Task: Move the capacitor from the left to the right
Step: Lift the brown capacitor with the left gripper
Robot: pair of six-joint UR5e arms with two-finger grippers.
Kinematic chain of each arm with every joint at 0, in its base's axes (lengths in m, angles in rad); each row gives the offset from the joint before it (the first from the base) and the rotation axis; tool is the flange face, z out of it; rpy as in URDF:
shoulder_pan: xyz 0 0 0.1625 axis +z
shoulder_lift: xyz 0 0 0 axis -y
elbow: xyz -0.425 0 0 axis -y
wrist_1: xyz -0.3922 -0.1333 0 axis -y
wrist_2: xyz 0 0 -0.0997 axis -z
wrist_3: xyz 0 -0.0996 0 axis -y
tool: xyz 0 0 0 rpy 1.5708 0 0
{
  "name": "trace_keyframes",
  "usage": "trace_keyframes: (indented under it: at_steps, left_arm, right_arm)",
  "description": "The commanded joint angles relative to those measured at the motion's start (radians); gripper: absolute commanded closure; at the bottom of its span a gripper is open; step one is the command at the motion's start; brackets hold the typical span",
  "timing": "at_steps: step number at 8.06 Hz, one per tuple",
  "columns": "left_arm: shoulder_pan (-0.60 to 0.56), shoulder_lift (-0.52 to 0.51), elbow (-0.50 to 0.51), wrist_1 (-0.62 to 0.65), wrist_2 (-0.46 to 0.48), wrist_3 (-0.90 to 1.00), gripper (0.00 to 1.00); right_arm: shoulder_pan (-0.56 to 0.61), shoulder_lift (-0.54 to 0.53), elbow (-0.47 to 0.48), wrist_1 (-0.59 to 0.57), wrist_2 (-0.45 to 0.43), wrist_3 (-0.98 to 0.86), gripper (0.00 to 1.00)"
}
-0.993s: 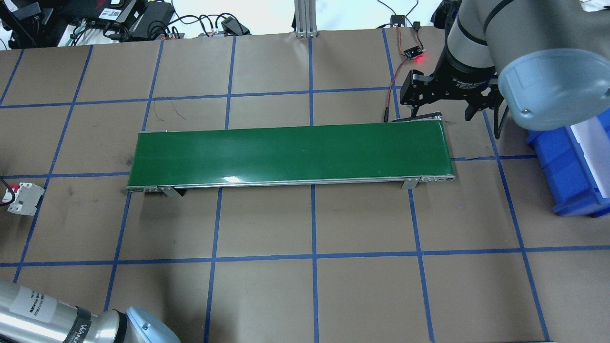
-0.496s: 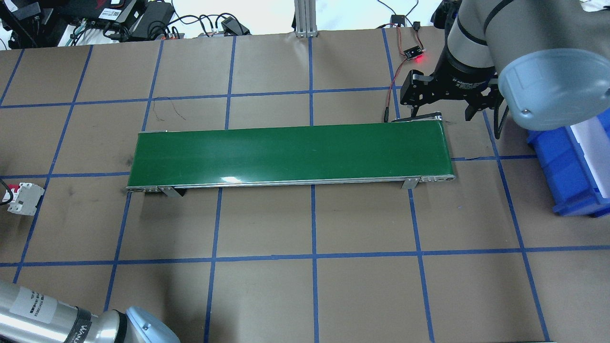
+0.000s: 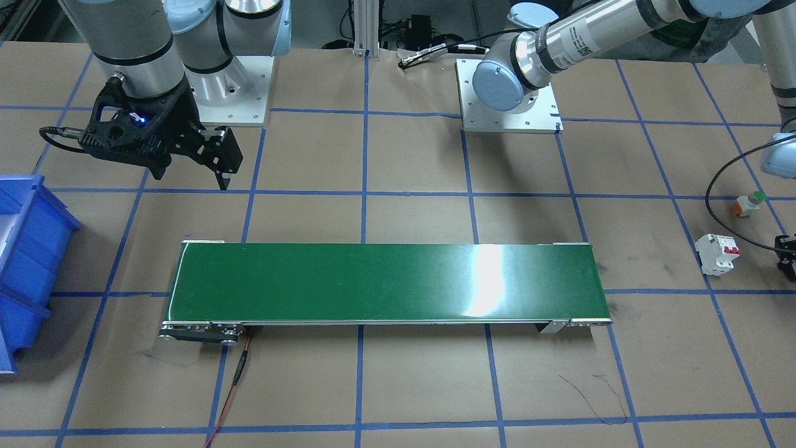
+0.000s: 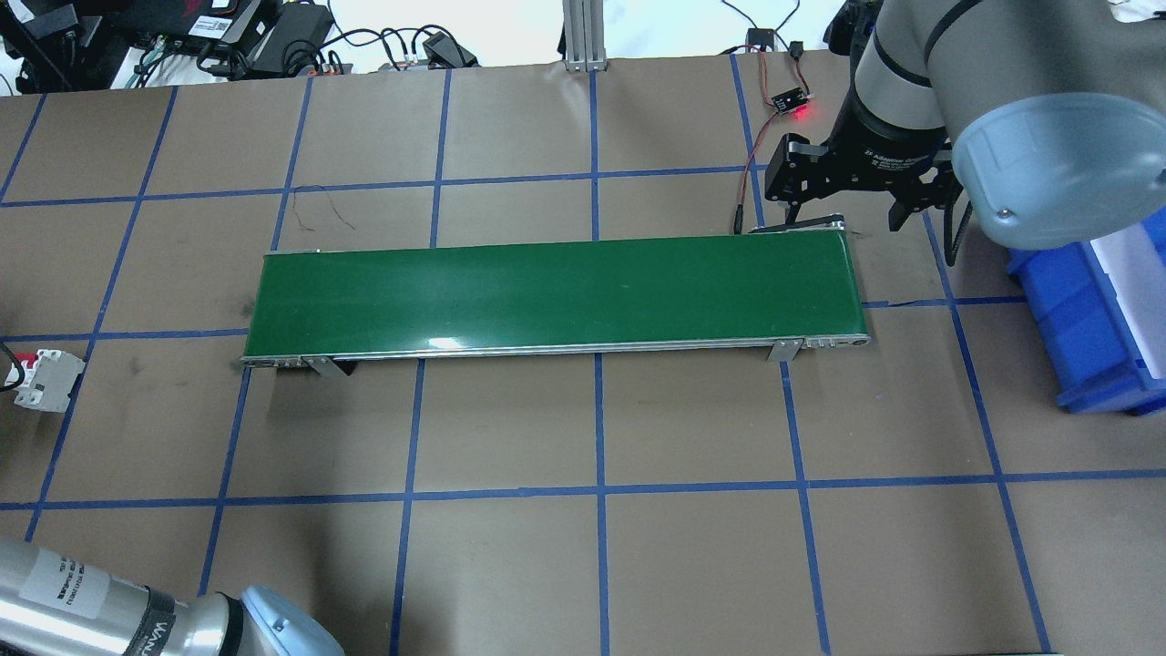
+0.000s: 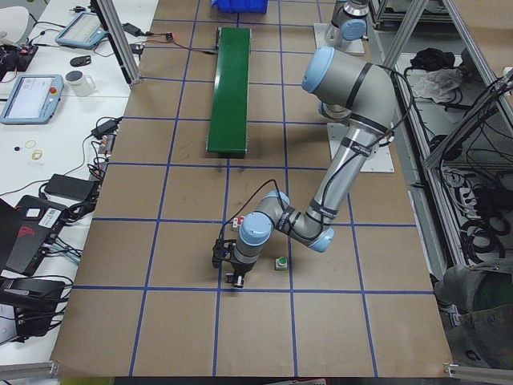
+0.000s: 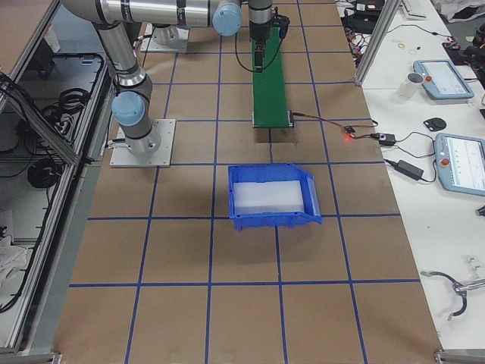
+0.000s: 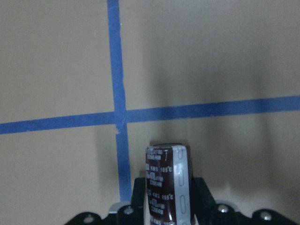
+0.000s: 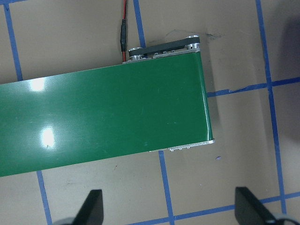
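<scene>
Capacitor, small dark cylinder with grey stripe [image 7: 167, 166]: clamped at its side walls by left gripper [image 7: 168, 187], at the left end of the brown paper-covered table [image 7: 211, 56]. Long axis runs across the gripper, roughly level over the table. Probably light, rigid and slick-sleeved. Long green conveyor belt [image 4: 556, 292] well apart. Right gripper [image 8: 171, 211] at the belt's far end, jaws spread, empty.

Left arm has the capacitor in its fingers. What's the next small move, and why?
Probably swing the left gripper, holding the capacitor, over to the left end of the green belt: it lies empty, and the right gripper hangs open by its other end.
</scene>
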State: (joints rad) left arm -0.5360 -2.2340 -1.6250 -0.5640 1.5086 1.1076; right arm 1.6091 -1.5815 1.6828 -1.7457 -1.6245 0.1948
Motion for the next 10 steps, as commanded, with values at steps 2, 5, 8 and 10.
trace_keyframes:
  at_steps: [2, 5, 8, 10]
  left_arm:
    - [-0.007, 0.017, -0.001, -0.005, -0.001, -0.003, 1.00]
    - [-0.068, 0.083, -0.009, -0.010, -0.002, -0.067, 1.00]
    - [-0.298, 0.284, -0.009, -0.320, 0.056, -0.368, 1.00]
    - [-0.412, 0.394, -0.004, -0.426, 0.105, -0.506, 1.00]
  right_arm:
    - [0.000, 0.000, 0.000, 0.000, 0.000, 0.000, 0.00]
    - [0.000, 0.000, 0.000, 0.000, 0.000, 0.000, 0.00]
    - [0.000, 0.000, 0.000, 0.000, -0.002, 0.000, 0.00]
    - [0.000, 0.000, 0.000, 0.000, -0.003, 0.000, 0.00]
